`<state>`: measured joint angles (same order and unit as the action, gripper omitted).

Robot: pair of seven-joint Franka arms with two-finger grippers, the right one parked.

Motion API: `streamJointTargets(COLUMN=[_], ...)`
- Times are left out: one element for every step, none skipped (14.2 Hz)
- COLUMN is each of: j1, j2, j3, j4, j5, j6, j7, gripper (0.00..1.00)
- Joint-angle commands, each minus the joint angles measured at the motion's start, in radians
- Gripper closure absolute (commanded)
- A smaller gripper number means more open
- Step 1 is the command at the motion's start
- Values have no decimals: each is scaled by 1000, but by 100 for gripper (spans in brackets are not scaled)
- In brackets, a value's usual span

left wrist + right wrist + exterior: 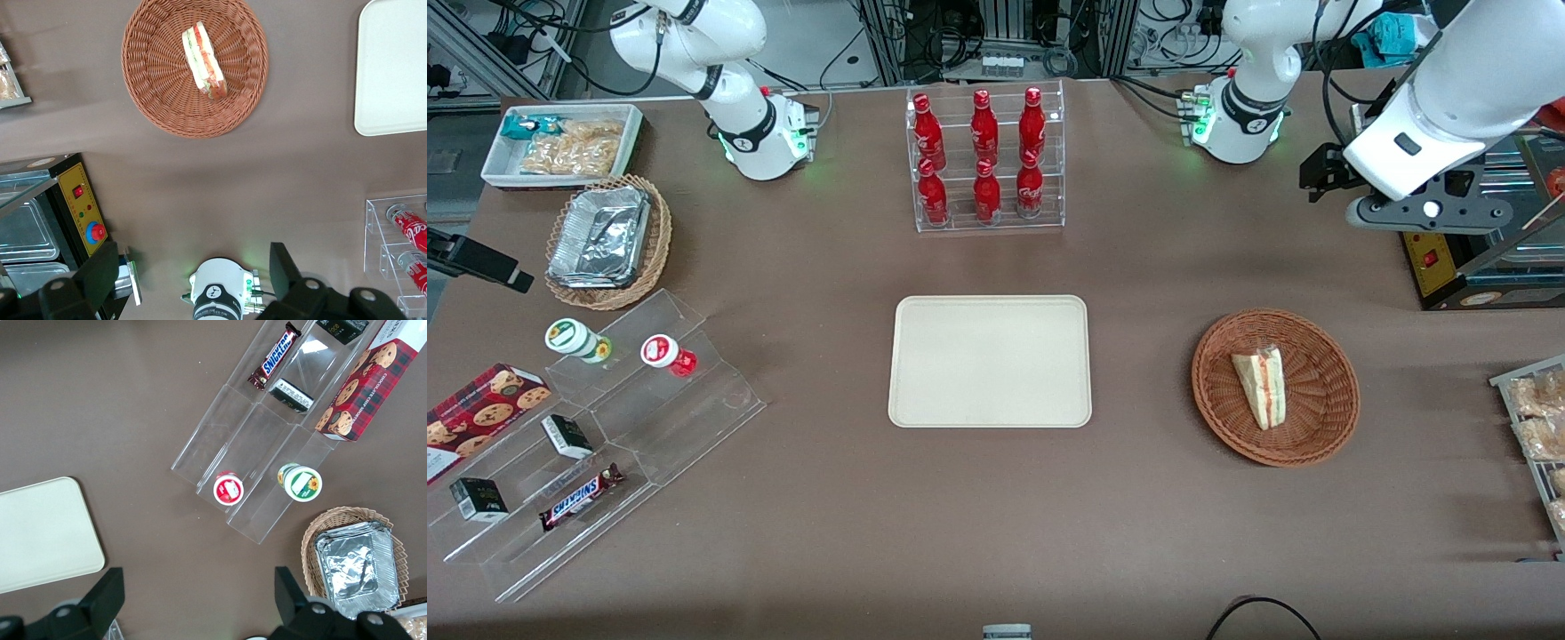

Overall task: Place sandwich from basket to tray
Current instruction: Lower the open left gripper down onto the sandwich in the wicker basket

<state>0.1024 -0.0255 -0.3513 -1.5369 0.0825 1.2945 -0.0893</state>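
One sandwich (1260, 387) lies in the basket (1325, 427), a white wedge on its side with the red and green filling edge showing, its narrow tip pointing toward the front camera. Basket sits on the desk (1138, 516) toward the working arm's end; the tray (990, 361) is beside it at mid-desk, bare, the two well apart.

End effector (193, 273) — raised high above the desk, farther from the front camera than the basket, not over it yet. Fingers (285, 267) spread wide, nothing between them.

Step in hand, as I judge it: the approach to the sandwich.

Notes for doing it well:
- Bring the end effector over the middle of the wedge, not the tip — the thicker part should give more bread to bear on.
- Turn the wrist so the fingers close across the two bread faces, along the short way of the wedge.
- Descend straight; the basket's woven rim is low but the floor curves, so stop short of pressing into the wicker.
- Close gently. Bread is likely soft and the layers may slide.
- Lift clear of the rim before travelling toward the tray.
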Motion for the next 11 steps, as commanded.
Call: streamJointTargets(j1=[17, 17, 17, 17, 17, 19, 19, 20, 28, 37, 39], j2=[-5, -2, -2, 4, 10, 22, 35, 47, 50, 52, 50], j3=[-18, -18, -18, -18, -18, -12, -9, -8, -6, -6, -6], j4=[-2, -3, -3, -5, -17, -44, -70, -106, -152, -216, -286], j5=[-1, -1, 0, 2, 2, 3, 8, 16, 17, 17, 19], j6=[8, 9, 11, 15, 20, 25, 31, 55, 115, 194, 275], j7=[3, 3, 3, 2, 0, 2, -1, -18, -52, -90, -110], gripper=[0, 0, 0, 0, 0, 0, 0, 0, 0, 0, 0])
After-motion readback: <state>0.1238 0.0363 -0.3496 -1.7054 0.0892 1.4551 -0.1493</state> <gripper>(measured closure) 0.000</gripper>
